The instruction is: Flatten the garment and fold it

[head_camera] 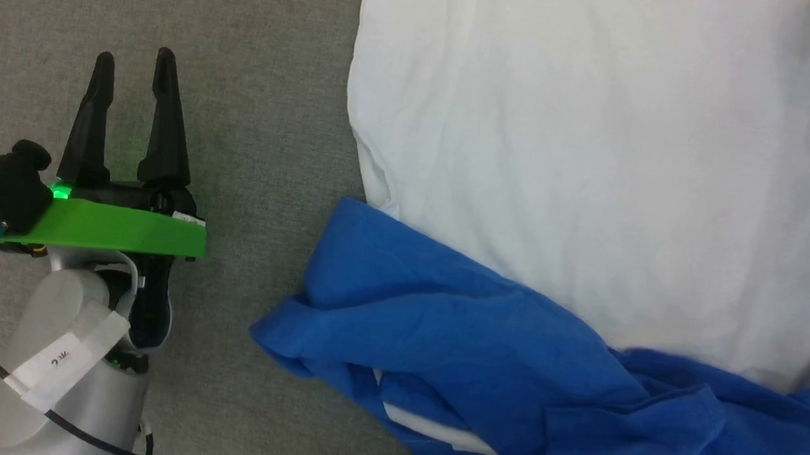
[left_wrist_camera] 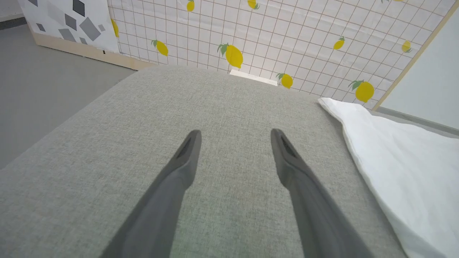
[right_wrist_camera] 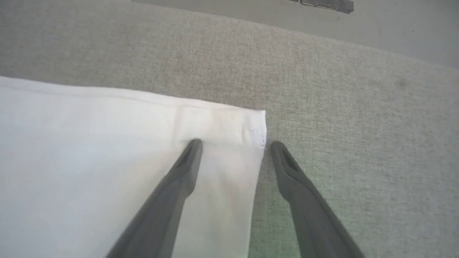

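The big soft white T-shirt with blue sleeves (head_camera: 592, 161) has its corner between the open fingers of the right gripper (right_wrist_camera: 235, 143), maybe to tug it flat. The left gripper (head_camera: 136, 63) hangs open and empty, with the shirt off to its right.

Garment (head_camera: 592, 161): thin soft cloth, matt. The white body is smooth with faint creases, the blue part is rumpled into folds, and one corner shows a stitched hem.
Work surface (head_camera: 260, 71): grey woven fabric, coarse-grained, matt.
Left gripper (head_camera: 135, 56) and right gripper (right_wrist_camera: 235, 142): dark, smooth, matt plastic.
Bracket (head_camera: 117, 227) at the left wrist: bright green plastic, smooth, slight sheen.
Forearm (head_camera: 60, 347): pale, smooth shell, satin finish.
Wall covering (left_wrist_camera: 287, 32): smooth printed sheet.
Floor (left_wrist_camera: 43, 79): grey, even, matt.
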